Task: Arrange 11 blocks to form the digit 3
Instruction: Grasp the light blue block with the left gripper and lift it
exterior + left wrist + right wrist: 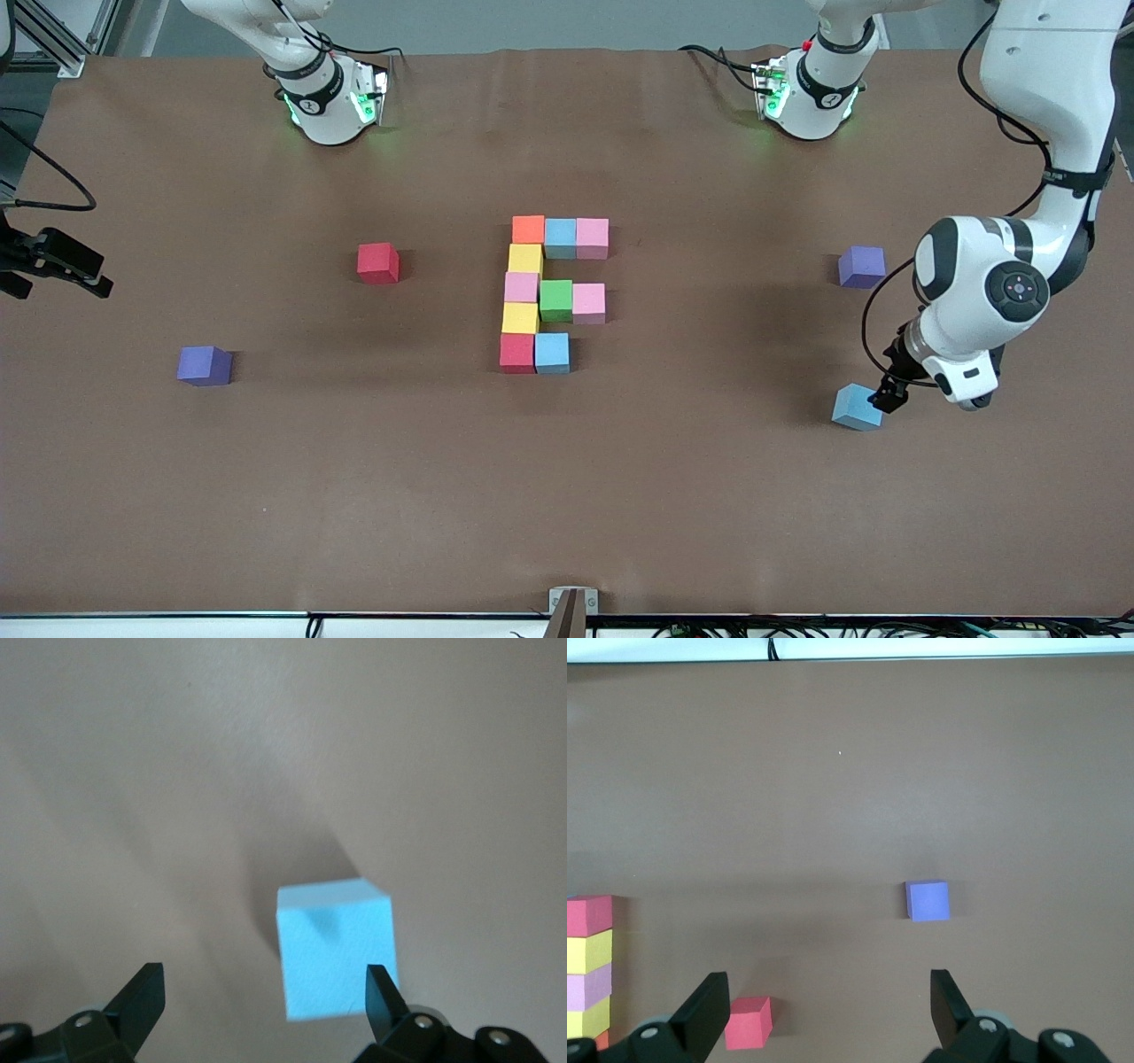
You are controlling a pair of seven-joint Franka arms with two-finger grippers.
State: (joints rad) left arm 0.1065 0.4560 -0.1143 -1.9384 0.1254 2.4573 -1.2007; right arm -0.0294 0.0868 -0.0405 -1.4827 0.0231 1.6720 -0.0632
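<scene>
Light blue block (857, 408) sits on the table just under the left gripper (889, 395), its jaws spread, not gripping. Right gripper (830, 1010) waits, jaws spread, high over the table's left side.

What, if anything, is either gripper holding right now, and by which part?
Nothing is held. The left gripper is open over the loose light blue block, not gripping it. The right gripper is open and empty, waiting.

White arms (1045, 80), black fingers (137, 1001)
</scene>
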